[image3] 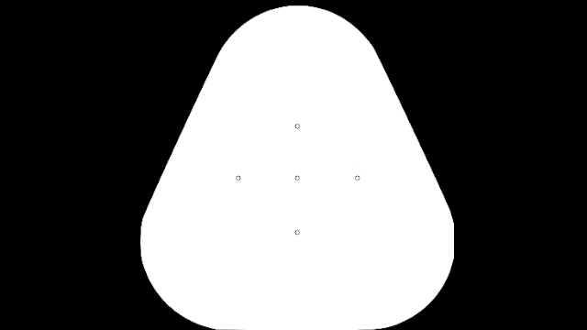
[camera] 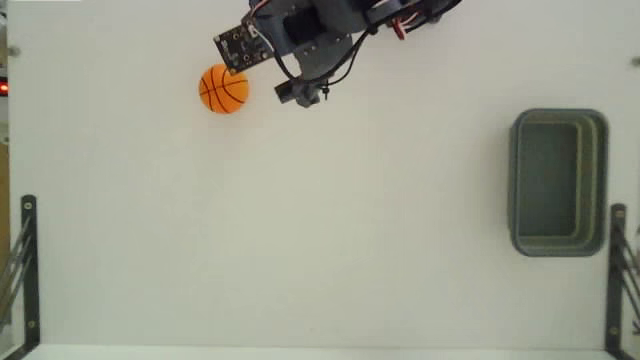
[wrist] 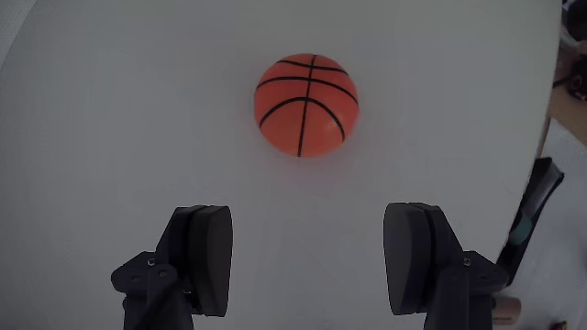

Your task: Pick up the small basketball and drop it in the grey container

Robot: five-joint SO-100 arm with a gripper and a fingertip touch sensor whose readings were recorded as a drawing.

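In the fixed view the arm point(camera: 330, 35) is cut off by the top edge, and its body hides the hand beneath it. In the wrist view the bottom edge crops the hand point(wrist: 312, 261) below its fingers point(wrist: 206, 257). The grey container point(camera: 558, 182) lies outside the wrist view.

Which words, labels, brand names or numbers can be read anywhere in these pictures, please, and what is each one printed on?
None can be read.
The small basketball carries only black seam lines, no lettering.
The grey container shows no label in the fixed view.
The circuit board on the arm has tiny pale dots, too small to read as markings.
The open end effector shows plain black fingers with no print.
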